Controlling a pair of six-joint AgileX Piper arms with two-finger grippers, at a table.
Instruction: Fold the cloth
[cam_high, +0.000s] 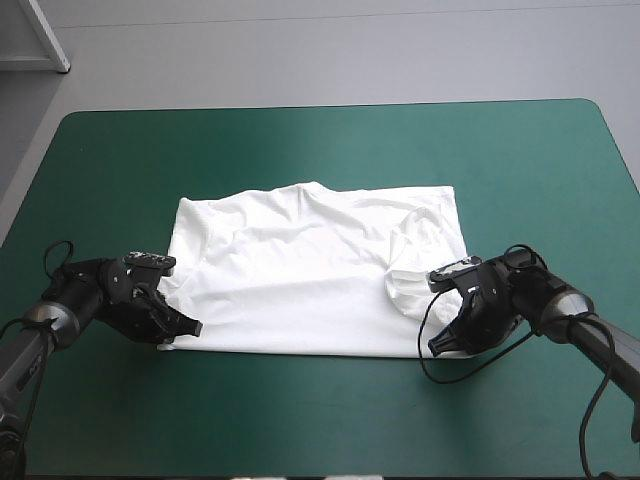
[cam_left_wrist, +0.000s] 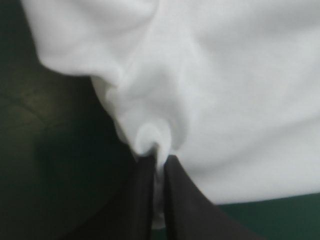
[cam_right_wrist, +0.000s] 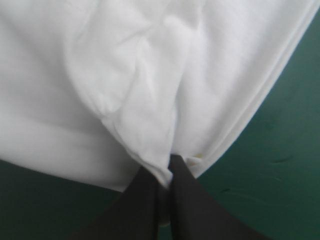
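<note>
The T-shirt (cam_high: 310, 270) lies spread flat in the middle of the table (cam_high: 320, 130), with what looks like the collar toward the far edge and the hem toward the near edge. The left gripper (cam_high: 192, 327) is down at the hem corner nearest the table's left edge. Its wrist view shows the black fingers all but closed, a pinch of white cloth puckered between them. The right gripper (cam_high: 441, 346) sits at the other hem corner, toward the right edge, likewise clenched on a fold of fabric. A rumpled sleeve (cam_high: 412, 262) lies bunched just on its far side. With both corners in hand, the step looks like carrying the hem up and over toward the collar. To do it cleanly, the arms should rise together and level, hem taut between them so it doesn't sag. They should travel toward the far edge at one pace and lay the hem down square on the collar line. That bunched sleeve may drag along, and a slow lift would help it settle inside the fold.
</note>
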